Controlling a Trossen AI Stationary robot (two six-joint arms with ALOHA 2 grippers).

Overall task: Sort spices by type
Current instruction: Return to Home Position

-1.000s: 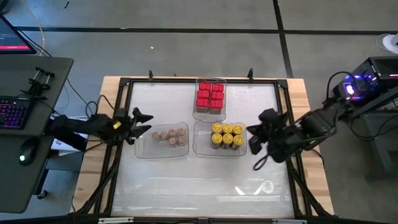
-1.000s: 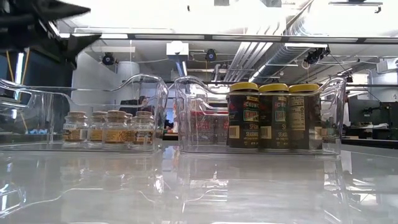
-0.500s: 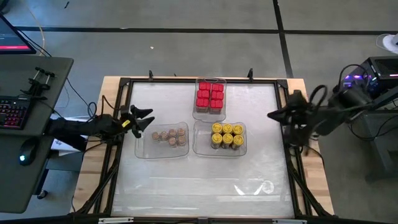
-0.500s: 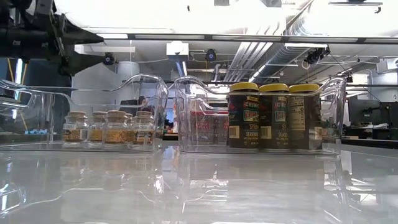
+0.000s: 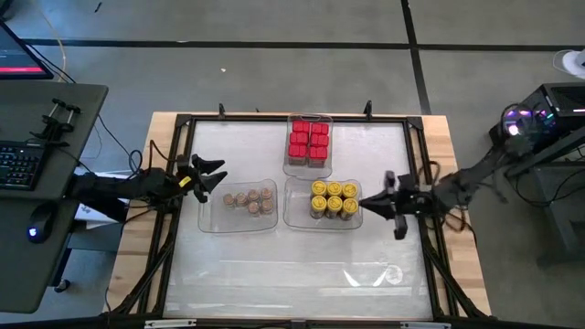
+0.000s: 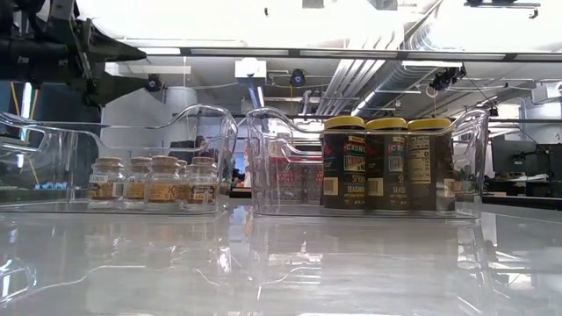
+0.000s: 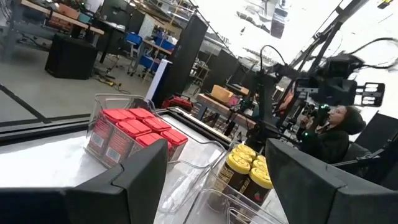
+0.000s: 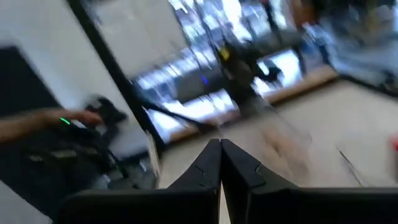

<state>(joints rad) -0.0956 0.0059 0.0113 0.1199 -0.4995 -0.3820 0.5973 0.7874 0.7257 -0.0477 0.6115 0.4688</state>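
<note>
**Sorting near completion.** Every container I can see sits in one of the clear trays [image 5: 208, 217]. The red boxy containers [image 5: 309, 142] are in the top tray of the high view, the yellow-lidded jars [image 5: 334, 198] lower right, and the tan-brown jars [image 5: 251, 198] lower left. I judge that only parking the arms remains. The left gripper [image 5: 219, 178] has its fingers spread wide and empty, at the table's left edge just beside the tan-brown jars' tray. The right gripper [image 5: 366, 203] has its fingers pressed together, holding nothing, just right of the yellow-lidded jars' tray.
</note>
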